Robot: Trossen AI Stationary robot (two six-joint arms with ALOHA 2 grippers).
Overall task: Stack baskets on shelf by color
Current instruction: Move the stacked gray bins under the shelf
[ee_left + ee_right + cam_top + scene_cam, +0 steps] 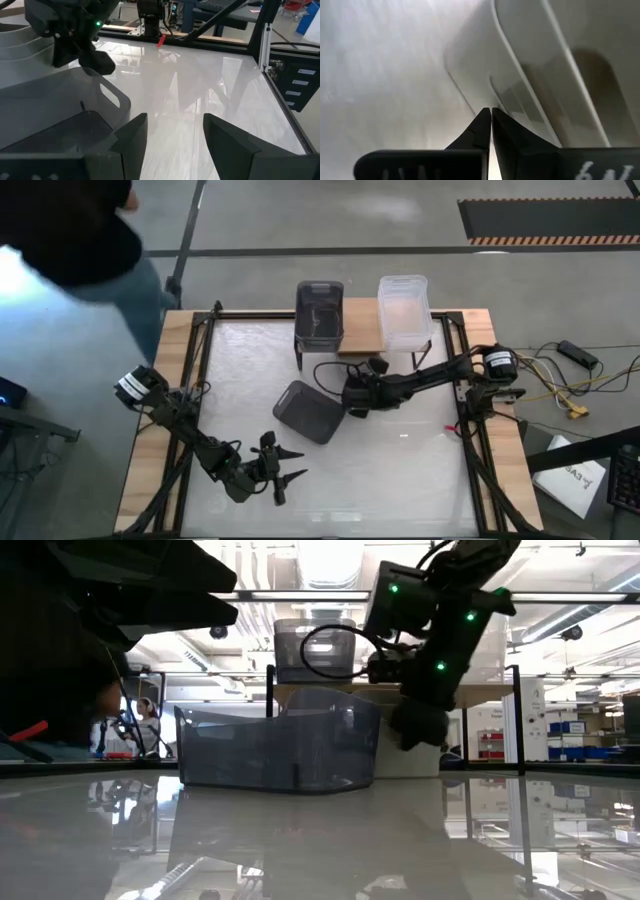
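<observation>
The right claw is pinched together on the rim of the dark grey basket just beside it, a thin hold that may slip when lifted.

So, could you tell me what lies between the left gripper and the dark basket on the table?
Nothing: in the high view, only bare white tabletop separates the left gripper from the dark basket.

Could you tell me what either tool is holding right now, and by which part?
The right tool is shut on nothing; the left tool holds nothing.
</observation>
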